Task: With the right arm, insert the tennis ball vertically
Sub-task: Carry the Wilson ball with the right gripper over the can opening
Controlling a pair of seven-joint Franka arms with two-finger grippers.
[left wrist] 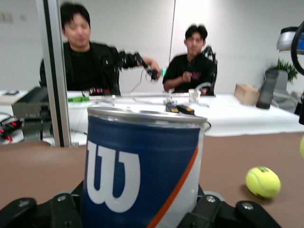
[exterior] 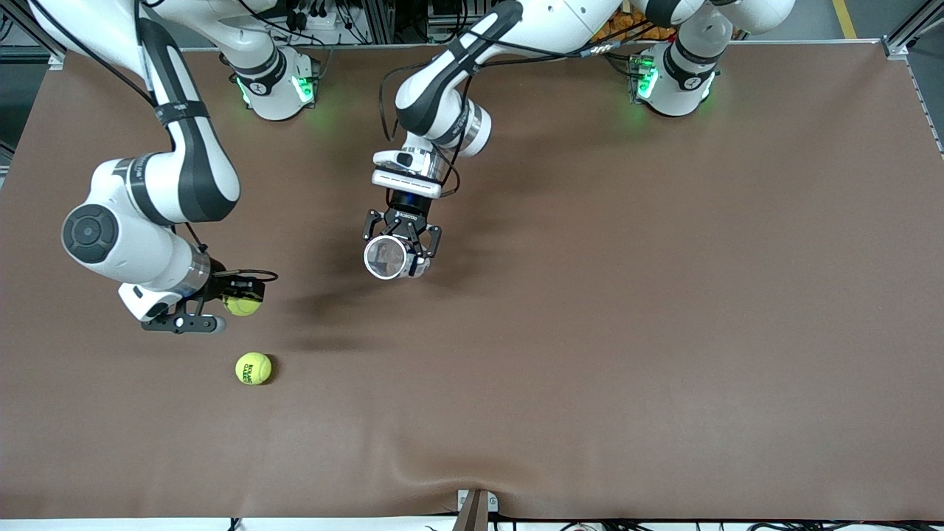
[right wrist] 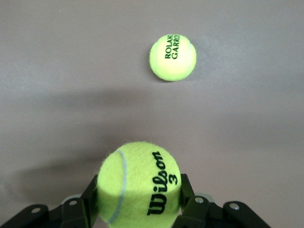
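Note:
My right gripper (exterior: 241, 304) is shut on a yellow Wilson tennis ball (right wrist: 138, 183), well above the brown table toward the right arm's end. A second tennis ball (exterior: 253, 368), marked Roland Garros, lies loose on the table close by, nearer to the front camera; the right wrist view has it too (right wrist: 173, 57). My left gripper (exterior: 399, 254) is shut on a blue and white Wilson ball can (left wrist: 142, 166) with an orange stripe. The can (exterior: 385, 257) is held upright over the middle of the table, its round open mouth facing up.
The brown table cover (exterior: 627, 332) stretches wide toward the left arm's end. A small metal bracket (exterior: 476, 505) sits at the table edge nearest the front camera. Both arm bases with green lights stand along the edge farthest from that camera.

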